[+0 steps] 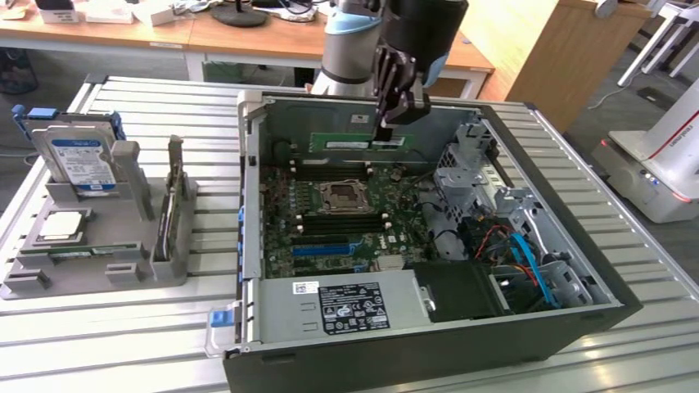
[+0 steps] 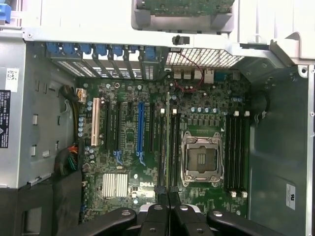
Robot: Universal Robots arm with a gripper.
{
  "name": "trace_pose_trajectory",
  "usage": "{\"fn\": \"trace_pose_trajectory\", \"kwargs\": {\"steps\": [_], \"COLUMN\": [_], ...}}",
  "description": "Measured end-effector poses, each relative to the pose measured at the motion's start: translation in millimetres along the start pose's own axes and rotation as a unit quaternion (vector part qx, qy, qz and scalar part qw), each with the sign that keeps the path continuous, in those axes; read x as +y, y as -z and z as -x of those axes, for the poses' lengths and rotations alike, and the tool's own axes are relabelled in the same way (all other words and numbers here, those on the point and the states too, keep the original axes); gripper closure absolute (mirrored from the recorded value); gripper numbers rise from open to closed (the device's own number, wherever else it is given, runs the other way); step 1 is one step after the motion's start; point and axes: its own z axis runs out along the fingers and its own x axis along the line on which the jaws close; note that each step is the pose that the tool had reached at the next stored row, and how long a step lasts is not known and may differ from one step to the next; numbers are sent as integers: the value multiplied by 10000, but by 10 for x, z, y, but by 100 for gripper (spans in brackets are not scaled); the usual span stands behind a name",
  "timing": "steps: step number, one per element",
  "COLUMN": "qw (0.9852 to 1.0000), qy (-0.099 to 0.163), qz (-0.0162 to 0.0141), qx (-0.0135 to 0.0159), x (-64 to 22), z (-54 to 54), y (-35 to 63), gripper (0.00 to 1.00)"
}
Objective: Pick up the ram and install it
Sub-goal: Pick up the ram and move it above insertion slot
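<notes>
The ram (image 1: 352, 142), a long green stick with a white label, hangs level over the open computer case (image 1: 254, 205), above the memory slots on the near side of the processor socket. My gripper (image 1: 385, 131) comes down from above and is shut on the stick's end at the exterior view's right. In the wrist view the ram (image 2: 168, 142) appears edge-on as a thin strip running out from my gripper (image 2: 168, 195), over the memory slots (image 2: 163, 147) beside the empty processor socket (image 2: 202, 158). A second bank of slots (image 2: 236, 152) lies on the socket's other side. The stick is held clear of the board.
On the exterior view's left a grey holder (image 1: 98, 262) carries a blue-labelled hard drive (image 1: 78, 160), a silver processor chip (image 1: 60, 225) and an upright thin board (image 1: 172, 201). Inside the case are the power supply (image 1: 339, 304), a drive cage (image 1: 464, 168) and blue cables (image 1: 526, 254).
</notes>
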Motion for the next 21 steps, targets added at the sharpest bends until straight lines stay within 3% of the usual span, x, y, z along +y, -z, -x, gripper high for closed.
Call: {"fn": "trace_pose_trajectory", "kwargs": {"steps": [7, 21], "qw": [10000, 10000], "qy": [0, 1], "qz": [0, 0], "qx": [0, -17], "x": [-100, -102], "z": [-6, 26], "y": [3, -3], "gripper": [88, 88]}}
